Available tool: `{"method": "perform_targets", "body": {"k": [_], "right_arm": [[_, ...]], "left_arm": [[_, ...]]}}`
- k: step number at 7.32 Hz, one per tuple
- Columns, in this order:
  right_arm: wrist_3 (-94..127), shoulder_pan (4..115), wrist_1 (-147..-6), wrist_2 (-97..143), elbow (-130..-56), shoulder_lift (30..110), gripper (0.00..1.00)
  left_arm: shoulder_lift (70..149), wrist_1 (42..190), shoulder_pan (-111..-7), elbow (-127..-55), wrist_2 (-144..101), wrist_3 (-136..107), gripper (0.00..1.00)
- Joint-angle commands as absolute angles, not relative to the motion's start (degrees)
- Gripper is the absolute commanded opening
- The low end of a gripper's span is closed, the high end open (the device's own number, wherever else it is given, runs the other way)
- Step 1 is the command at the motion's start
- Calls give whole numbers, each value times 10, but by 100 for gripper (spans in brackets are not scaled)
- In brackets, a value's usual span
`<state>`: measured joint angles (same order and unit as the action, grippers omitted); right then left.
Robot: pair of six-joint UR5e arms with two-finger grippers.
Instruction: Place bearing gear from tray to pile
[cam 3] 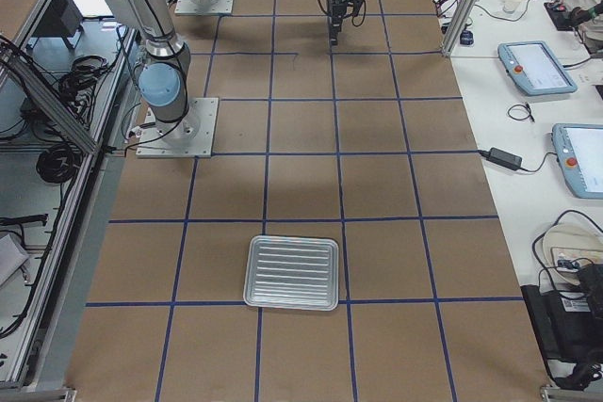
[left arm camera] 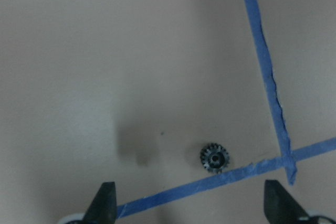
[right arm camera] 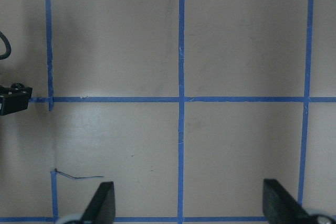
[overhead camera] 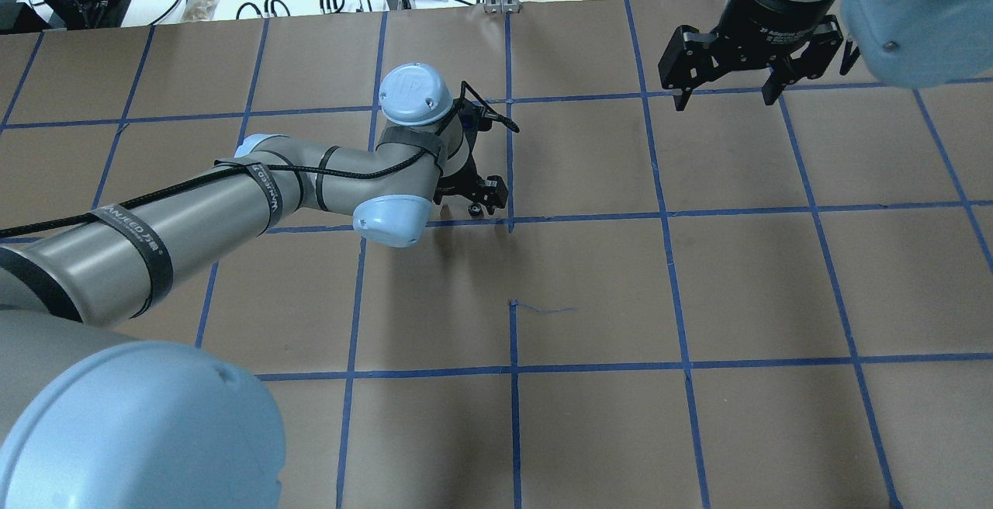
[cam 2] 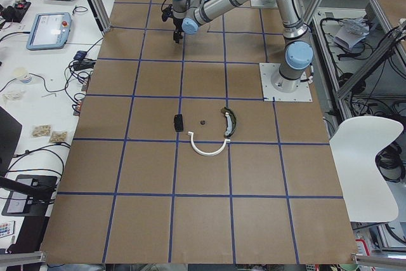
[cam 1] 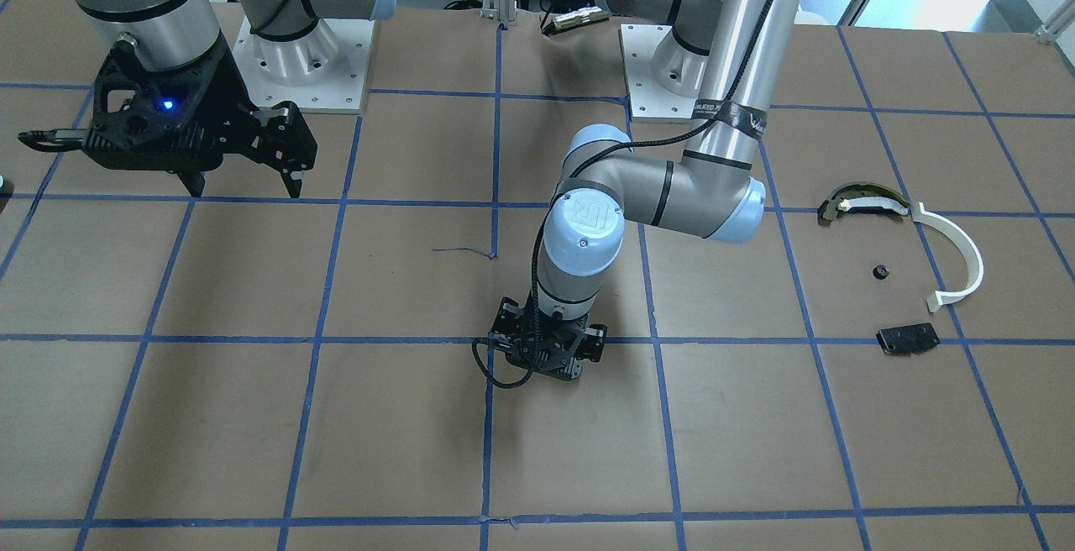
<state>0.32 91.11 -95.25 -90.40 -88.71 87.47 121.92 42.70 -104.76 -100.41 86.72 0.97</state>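
Left wrist view: one gear [left arm camera: 214, 158] is lying flat on the bare tabletop [left arm camera: 105, 51], just beside a tape [left arm camera: 262, 56] line and near a crossing. The left gripper [left arm camera: 191, 203] is hovering over it with its fingers [left arm camera: 106, 203] spread wide and gripping nothing. The gear is sitting ahead of the finger line and slightly off centre. A clean pick probably means centring over it first. Then the gripper would be descending straight until the tips are almost on the paper, clear of the tape edge, and closing gently across the teeth.

Right wrist view: the right gripper [right arm camera: 190, 203] is looking down from high up, fingers apart, with nothing between them.

Front-facing view: the pile [cam 1: 879, 271] is lying toward the tabletop's left end, well apart from the gear. It is showing one curved piece [cam 1: 865, 202], one half-ring [cam 1: 957, 257], one plate [cam 1: 907, 338] and one small round part [cam 1: 879, 272], possibly another gear.

Overhead view: the left gripper is hiding most of the spot, about midway between the tabletop's ends. Two grippers are showing, both open.

Left side view: the pile is again counting four parts.

Right side view: one tray [cam 3: 292, 273] is sitting toward the right end, far from the gear.
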Motion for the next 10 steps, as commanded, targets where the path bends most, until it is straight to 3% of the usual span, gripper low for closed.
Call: {"method": "perform_targets", "body": {"k": [1,3,4,8,10], "right_arm": [[4,911,-953,-903,-888,875,100],[4,911,-953,-903,-888,875,100],[4,911,-953,-903,-888,874,100],[2,911,-953,-903,-888,874,100],[-2,911,-952,-903,-889,875,100]], "left_arm": [[1223,425,-1049,-1004,870,3,68],[1223,425,-1049,-1003,870,6,10],[1222,420,-1048,-1000,872,9,0],[1196,431,-1028,-998,867,4,0],[1158,513,-943,-998,873,13,0]]}}
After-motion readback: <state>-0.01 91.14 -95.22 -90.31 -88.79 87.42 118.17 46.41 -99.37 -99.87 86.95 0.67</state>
